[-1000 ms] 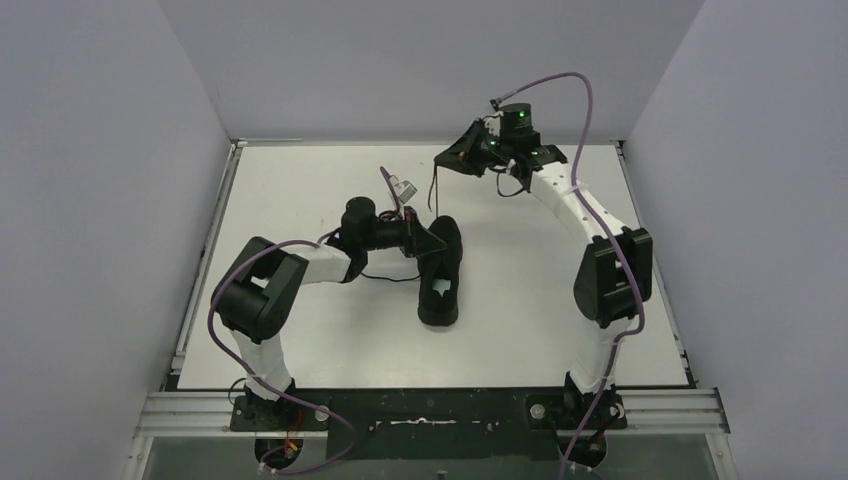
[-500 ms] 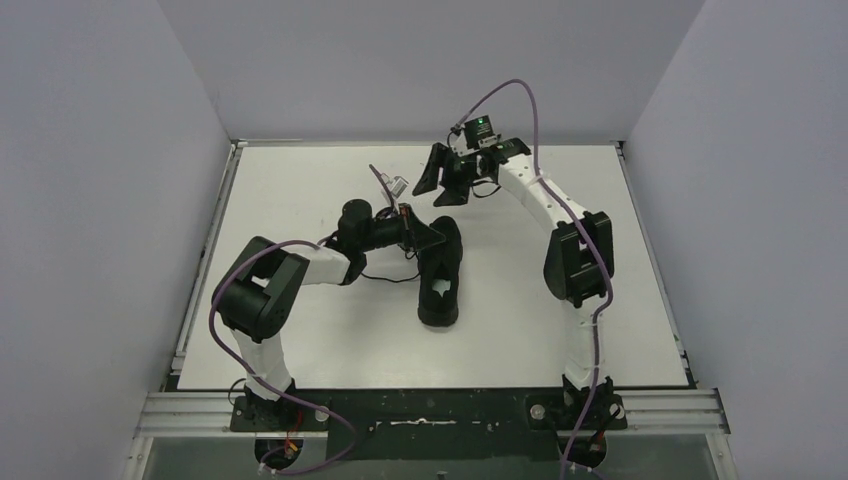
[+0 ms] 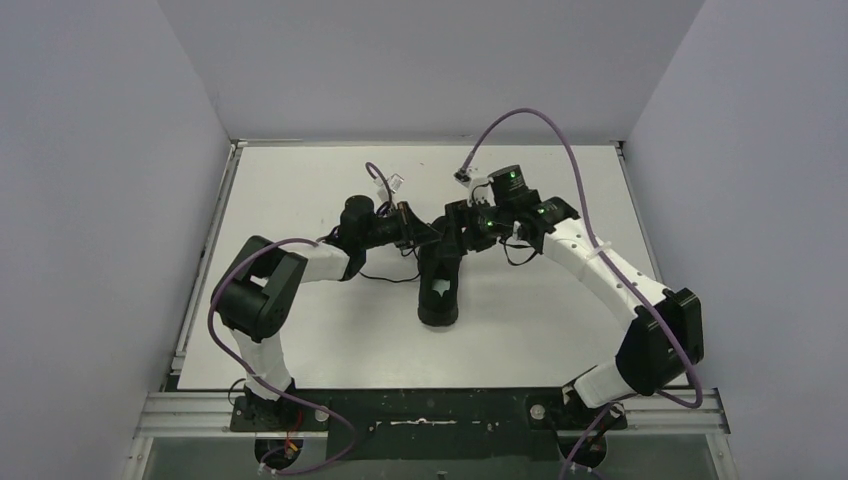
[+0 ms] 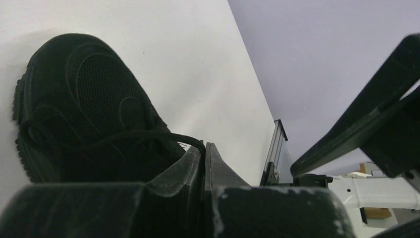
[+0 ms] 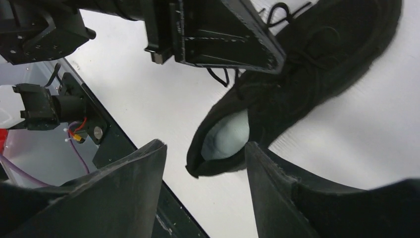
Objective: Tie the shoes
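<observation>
The shoe [image 3: 439, 285] is a black low sneaker lying mid-table, with a white patch [image 3: 441, 290] in its opening. My left gripper [image 3: 430, 236] sits at the shoe's left side near the toe, shut on a thin black lace [image 4: 148, 134] that runs from the eyelets into its jaws [image 4: 204, 147]. My right gripper [image 3: 456, 234] hovers over the toe end, open and empty. In the right wrist view the shoe [image 5: 317, 64] lies below the spread fingers [image 5: 143, 168], the heel opening sits between them, and the left gripper [image 5: 223, 34] is at the top.
A loose stretch of lace [image 3: 386, 276] trails on the white table [image 3: 300, 180] left of the shoe. Grey walls enclose three sides. A metal rail [image 3: 430, 410] carries both arm bases at the near edge. Purple cables [image 3: 520, 113] loop over the arms.
My right arm swung from the table's far edge down to the shoe's toe end, and its jaws went from shut to open. The left gripper stayed shut in place.
</observation>
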Motion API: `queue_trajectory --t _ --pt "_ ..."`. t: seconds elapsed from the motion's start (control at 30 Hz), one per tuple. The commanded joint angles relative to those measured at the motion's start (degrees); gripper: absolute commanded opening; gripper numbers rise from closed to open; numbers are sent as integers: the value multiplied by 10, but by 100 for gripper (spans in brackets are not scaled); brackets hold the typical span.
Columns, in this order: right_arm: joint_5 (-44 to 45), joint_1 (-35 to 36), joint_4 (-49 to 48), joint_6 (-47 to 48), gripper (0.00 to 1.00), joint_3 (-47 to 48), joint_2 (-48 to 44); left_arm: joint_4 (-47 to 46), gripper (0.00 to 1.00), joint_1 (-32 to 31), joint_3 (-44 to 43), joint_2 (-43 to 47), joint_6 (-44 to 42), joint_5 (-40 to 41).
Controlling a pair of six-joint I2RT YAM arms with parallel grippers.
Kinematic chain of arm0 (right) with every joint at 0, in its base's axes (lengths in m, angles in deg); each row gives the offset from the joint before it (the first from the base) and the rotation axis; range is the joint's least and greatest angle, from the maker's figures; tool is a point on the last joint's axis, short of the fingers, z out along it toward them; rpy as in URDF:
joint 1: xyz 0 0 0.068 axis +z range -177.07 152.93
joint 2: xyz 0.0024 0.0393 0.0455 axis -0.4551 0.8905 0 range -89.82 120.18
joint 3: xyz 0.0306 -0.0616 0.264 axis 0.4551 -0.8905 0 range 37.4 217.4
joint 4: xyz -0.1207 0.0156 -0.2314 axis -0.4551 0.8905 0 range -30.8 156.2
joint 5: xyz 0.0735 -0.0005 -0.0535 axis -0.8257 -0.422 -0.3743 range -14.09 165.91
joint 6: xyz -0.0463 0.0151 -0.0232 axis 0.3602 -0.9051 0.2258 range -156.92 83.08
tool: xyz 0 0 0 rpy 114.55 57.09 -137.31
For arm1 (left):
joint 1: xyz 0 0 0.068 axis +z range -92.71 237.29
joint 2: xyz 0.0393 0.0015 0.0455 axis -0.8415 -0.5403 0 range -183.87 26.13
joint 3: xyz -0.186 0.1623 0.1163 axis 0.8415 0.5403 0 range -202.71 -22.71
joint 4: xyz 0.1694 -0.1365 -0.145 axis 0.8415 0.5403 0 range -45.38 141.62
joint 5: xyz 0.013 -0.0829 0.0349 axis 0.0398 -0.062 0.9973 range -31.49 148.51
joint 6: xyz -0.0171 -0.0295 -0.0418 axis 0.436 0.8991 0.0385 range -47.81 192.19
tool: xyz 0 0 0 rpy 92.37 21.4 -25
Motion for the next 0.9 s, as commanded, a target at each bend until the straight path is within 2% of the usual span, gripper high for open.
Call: queue_trajectory --t 0.0,0.1,0.27,0.7,0.87 --pt "19 35 -178 -10 57 -43 6 37 0 11 -32 29 20 13" --pt "58 71 -228 -7 54 -63 11 57 0 12 -33 33 28 13" --pt "91 121 -423 32 52 -167 5 74 0 17 -42 30 53 1" --pt "229 151 -476 70 48 -184 77 73 0 17 -55 21 91 -10" --pt "231 165 -520 56 38 -199 99 72 0 15 -59 20 95 -10"
